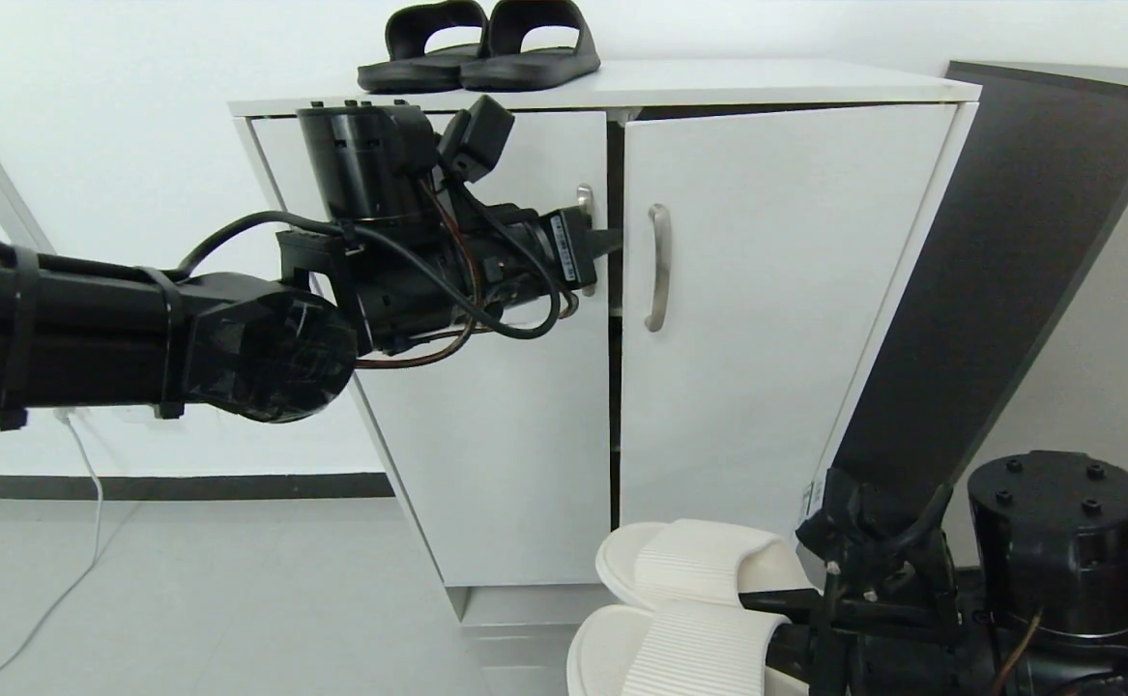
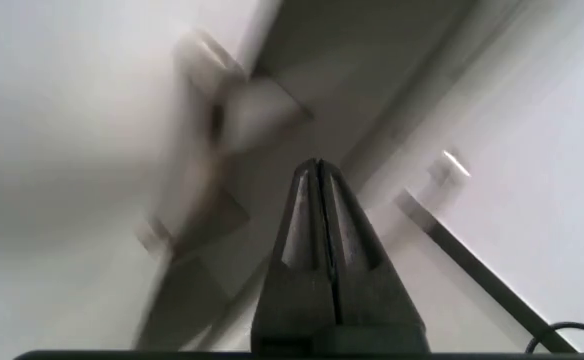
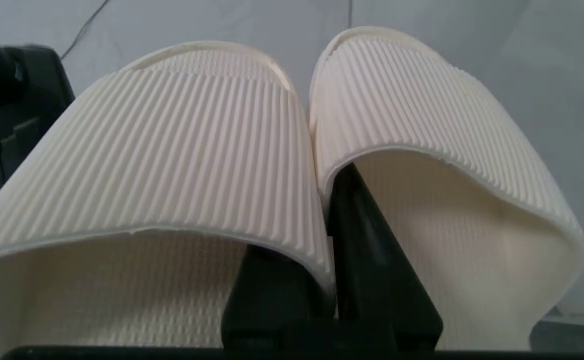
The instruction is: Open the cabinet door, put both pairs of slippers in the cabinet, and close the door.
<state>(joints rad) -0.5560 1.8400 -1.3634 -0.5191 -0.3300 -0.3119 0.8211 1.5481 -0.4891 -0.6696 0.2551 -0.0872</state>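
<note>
The pair of cream, ribbed open-toed slippers [image 1: 699, 580] [image 3: 192, 150] lies side by side in my right tool [image 1: 766, 602] [image 3: 337, 240], low down in front of the white two-door cabinet [image 1: 766, 406], near the foot of its right door. That tool is clamped on the pair where their inner edges meet, with one black finger showing between the two arched straps (fine grooves run across each strap). The second pair, black smooth moulded slippers [image 1: 481, 43], rests side by side on the cabinet's top, above the left door.

My left tool [image 1: 612, 242] [image 2: 318, 175] is held out level at handle height. Its fingers are pressed together with nothing between them, and the tips are at the dark gap between the doors, just beside the left door's silver metal handle [image 1: 585, 198]. The right door's curved silver metal bar handle [image 1: 657, 268] stands upright just past that gap. The right door is slightly ajar.

The cabinet stands on a pale grey floor [image 1: 187, 599] against a plain white wall [image 1: 119, 116], which has a black skirting strip [image 1: 167, 485] along its foot. A thin white cable [image 1: 90, 512] trails down the wall and across the floor. A dark grey flat panel [image 1: 1008, 271] stands to the cabinet's right.
</note>
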